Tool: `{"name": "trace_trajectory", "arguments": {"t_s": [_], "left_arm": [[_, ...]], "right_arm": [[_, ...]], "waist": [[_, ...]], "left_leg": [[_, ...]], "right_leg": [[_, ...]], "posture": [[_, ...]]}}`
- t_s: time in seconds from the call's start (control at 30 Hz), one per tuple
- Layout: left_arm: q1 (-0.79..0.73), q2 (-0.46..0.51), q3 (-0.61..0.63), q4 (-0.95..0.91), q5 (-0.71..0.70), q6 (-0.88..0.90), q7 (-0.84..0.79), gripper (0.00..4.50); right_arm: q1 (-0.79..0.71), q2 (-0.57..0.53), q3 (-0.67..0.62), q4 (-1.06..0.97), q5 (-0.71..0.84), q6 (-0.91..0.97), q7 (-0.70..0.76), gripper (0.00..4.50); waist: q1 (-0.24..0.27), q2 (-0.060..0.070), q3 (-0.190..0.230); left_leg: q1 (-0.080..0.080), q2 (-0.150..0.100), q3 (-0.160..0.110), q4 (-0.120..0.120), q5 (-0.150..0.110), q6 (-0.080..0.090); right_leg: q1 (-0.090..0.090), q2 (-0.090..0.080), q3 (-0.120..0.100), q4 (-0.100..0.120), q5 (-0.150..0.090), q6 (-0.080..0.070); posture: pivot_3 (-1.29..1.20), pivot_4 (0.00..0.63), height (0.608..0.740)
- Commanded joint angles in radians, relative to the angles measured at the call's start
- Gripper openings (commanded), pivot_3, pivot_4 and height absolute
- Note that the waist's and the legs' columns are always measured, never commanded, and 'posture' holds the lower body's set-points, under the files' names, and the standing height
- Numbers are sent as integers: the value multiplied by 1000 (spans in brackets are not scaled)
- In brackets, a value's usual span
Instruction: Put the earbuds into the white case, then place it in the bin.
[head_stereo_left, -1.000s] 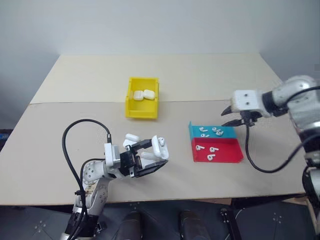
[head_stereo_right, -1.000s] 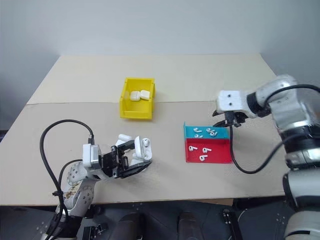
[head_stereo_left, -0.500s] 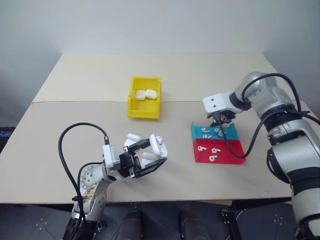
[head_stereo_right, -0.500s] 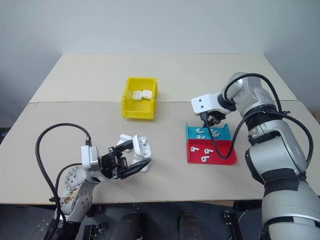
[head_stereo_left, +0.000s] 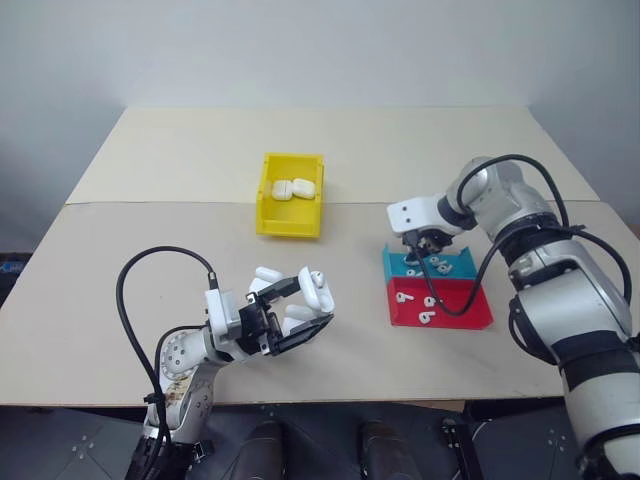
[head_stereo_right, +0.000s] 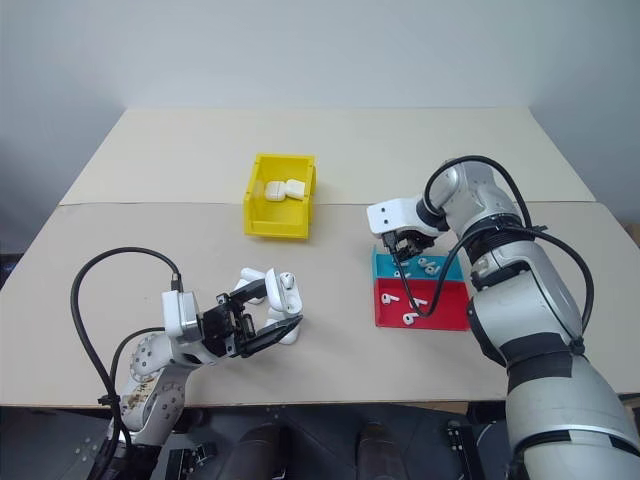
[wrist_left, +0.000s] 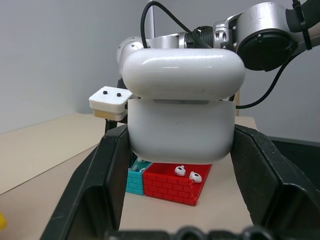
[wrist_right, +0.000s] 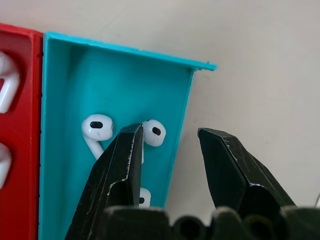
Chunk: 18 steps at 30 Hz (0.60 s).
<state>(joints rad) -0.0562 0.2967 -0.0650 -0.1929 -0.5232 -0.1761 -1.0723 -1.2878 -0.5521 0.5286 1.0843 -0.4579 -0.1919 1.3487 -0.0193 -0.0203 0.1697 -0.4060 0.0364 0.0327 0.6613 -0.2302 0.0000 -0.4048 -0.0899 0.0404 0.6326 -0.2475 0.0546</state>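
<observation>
The right gripper (wrist_right: 167, 150) has moved a little left and down since a second ago and now hangs over the far left corner of the blue tray (head_stereo_left: 462, 268), pointing steeply down. Its two black fingers stand apart with nothing between them; in the right wrist view one finger (wrist_right: 117, 170) is over the tray's inside and the other is over its outer wall and the bare table. Several earbuds (wrist_right: 97, 129) lie in the blue tray just beside that finger, and more lie in the red tray (head_stereo_left: 455, 312) next to it on the near side; whether the finger touches an earbud cannot be told.

The left gripper (head_stereo_left: 305, 310) has kept its place at the near left of the table, clamped on the white case (wrist_left: 182, 112), whose lid stands open. Other white cases (head_stereo_left: 266, 275) lie on the table just behind it.

The yellow bin (head_stereo_left: 272, 222) sits mid-table, well apart from both grippers, with two cases (head_stereo_left: 292, 188) inside.
</observation>
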Motion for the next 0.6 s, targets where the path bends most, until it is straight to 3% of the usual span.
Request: {"name": "trace_trajectory", "arguments": {"t_s": [0.03, 0.6], "left_arm": [[5, 4, -6, -41, 4, -25, 2, 2757], [2, -3, -15, -43, 12, -26, 16, 2757]], "right_arm": [[-5, -4, -7, 0, -8, 0, -2, 2191], [12, 5, -11, 10, -16, 23, -27, 2191]], "waist": [[0, 0, 0], [-2, 0, 0]], "left_leg": [[0, 0, 0, 0, 0, 0], [0, 0, 0, 0, 0, 0]], "right_leg": [[0, 0, 0, 0, 0, 0], [0, 0, 0, 0, 0, 0]], "posture": [[0, 150, 740], [0, 150, 740]]}}
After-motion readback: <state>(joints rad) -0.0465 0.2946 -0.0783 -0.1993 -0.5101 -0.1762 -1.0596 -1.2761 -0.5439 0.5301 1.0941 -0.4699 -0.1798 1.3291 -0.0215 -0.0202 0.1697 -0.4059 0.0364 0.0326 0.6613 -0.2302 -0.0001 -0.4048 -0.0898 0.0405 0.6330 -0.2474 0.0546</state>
